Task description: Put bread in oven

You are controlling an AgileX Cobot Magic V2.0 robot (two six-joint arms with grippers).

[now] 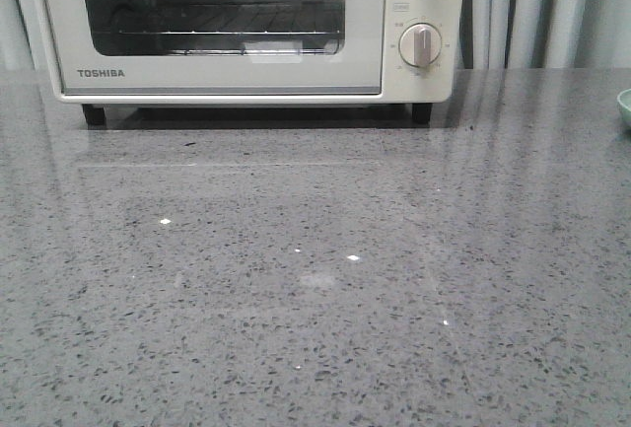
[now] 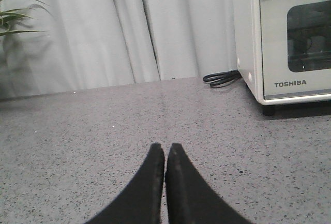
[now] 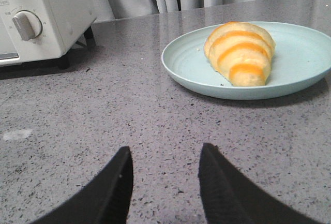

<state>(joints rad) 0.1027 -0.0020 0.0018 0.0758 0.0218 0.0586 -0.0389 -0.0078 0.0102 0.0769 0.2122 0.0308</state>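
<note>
The cream-white Toshiba oven [image 1: 246,23] stands at the back of the grey counter with its glass door shut; it also shows in the left wrist view [image 2: 289,38] and the right wrist view [image 3: 41,17]. The golden-brown ridged bread [image 3: 240,52] lies on a pale blue plate [image 3: 181,61] in the right wrist view, beyond my right gripper [image 3: 165,154], which is open and empty over the counter. My left gripper [image 2: 165,149] is shut on nothing, low over the counter, left of the oven. Neither gripper shows in the front view.
The plate's edge [image 1: 624,106] shows at the far right of the front view. A black power cord [image 2: 222,78] lies behind the oven's left side. A green plant [image 2: 15,14] stands far left. Grey curtains [image 2: 129,27] hang behind the counter.
</note>
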